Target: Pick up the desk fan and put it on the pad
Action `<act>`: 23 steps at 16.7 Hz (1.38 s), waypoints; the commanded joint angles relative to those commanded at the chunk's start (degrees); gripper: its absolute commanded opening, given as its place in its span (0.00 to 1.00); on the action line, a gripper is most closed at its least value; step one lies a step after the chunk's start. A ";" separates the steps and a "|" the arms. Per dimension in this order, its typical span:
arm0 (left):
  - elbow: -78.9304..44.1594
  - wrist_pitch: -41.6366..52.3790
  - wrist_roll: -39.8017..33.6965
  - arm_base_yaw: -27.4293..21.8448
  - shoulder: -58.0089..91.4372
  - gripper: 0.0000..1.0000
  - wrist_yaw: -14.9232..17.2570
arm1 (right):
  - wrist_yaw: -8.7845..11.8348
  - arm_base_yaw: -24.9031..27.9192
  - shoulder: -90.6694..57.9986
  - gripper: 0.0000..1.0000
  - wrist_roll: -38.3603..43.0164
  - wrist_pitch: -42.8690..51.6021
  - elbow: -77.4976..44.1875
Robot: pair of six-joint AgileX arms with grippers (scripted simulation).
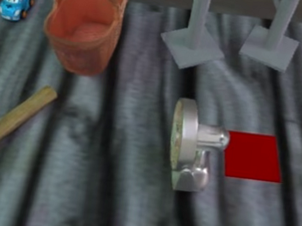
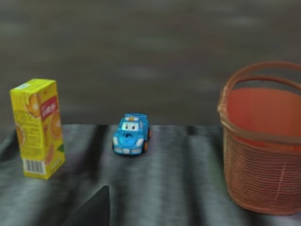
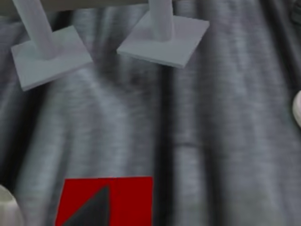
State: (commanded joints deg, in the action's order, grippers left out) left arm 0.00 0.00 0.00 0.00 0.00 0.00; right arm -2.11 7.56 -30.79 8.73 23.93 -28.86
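Counting the table: one desk fan (image 1: 189, 148), one pad (image 1: 253, 156), two grey posts on flat square bases (image 1: 192, 45) (image 1: 270, 46), one orange-red mesh basket (image 1: 84, 25), one blue toy car (image 1: 16, 1), one wooden-handled hammer (image 1: 15, 117), one yellow juice carton (image 2: 38, 128) seen only from the left wrist.

Fan: shiny silver metal, lying near the table's middle, round disc head with pale green face turned toward the table's left, chrome motor knob pointing right, rounded base toward the near edge. Knob tip touches or just overlaps the pad's left edge; the rest of the fan is off the pad. Pad: flat bright red square, just right of the fan, bare.

Both posts stand upright at the far edge, side by side, well beyond fan and pad. Basket upright at far left, car beside it in the corner, hammer at the left edge.

Left gripper: only a dark finger (image 2: 91, 211) shows in the left wrist view, short of the car and carton, holding nothing visible; cannot tell how open. Right gripper: one dark finger (image 3: 91, 209) over the pad in the right wrist view, nothing seen in it; opening cannot tell.
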 joint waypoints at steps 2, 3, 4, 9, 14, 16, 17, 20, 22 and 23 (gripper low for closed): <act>0.00 0.00 0.00 0.00 0.00 1.00 0.00 | -0.38 2.71 -9.71 1.00 3.02 7.11 -10.01; 0.00 0.00 0.00 0.00 0.00 1.00 0.00 | -0.52 4.20 -14.81 1.00 4.60 10.78 -15.39; 0.00 0.00 0.00 0.00 0.00 1.00 0.00 | -0.61 5.78 -20.06 1.00 6.22 14.50 -20.97; 0.00 0.00 0.00 0.00 0.00 1.00 0.00 | -0.46 14.50 -47.64 1.00 14.35 33.29 -49.95; 0.00 0.00 0.00 0.00 0.00 1.00 0.00 | 0.45 23.37 -73.53 1.00 21.55 50.54 -76.03; 0.00 0.00 0.00 0.00 0.00 1.00 0.00 | 0.90 26.49 -81.98 1.00 23.89 56.33 -84.46; 0.00 0.00 0.00 0.00 0.00 1.00 0.00 | 1.12 27.86 -85.64 1.00 24.88 58.88 -88.11; 0.00 0.00 0.00 0.00 0.00 1.00 0.00 | 1.69 30.93 -93.64 1.00 26.99 64.62 -96.15; 0.00 0.00 0.00 0.00 0.00 1.00 0.00 | 1.90 31.91 -96.10 1.00 27.63 66.44 -98.64; 0.00 0.00 0.00 0.00 0.00 1.00 0.00 | 1.94 32.08 -96.50 1.00 27.73 66.73 -99.04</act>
State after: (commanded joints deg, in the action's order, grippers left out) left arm 0.00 0.00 0.00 0.00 0.00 0.00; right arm -0.17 39.63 -127.29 36.46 90.66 -127.90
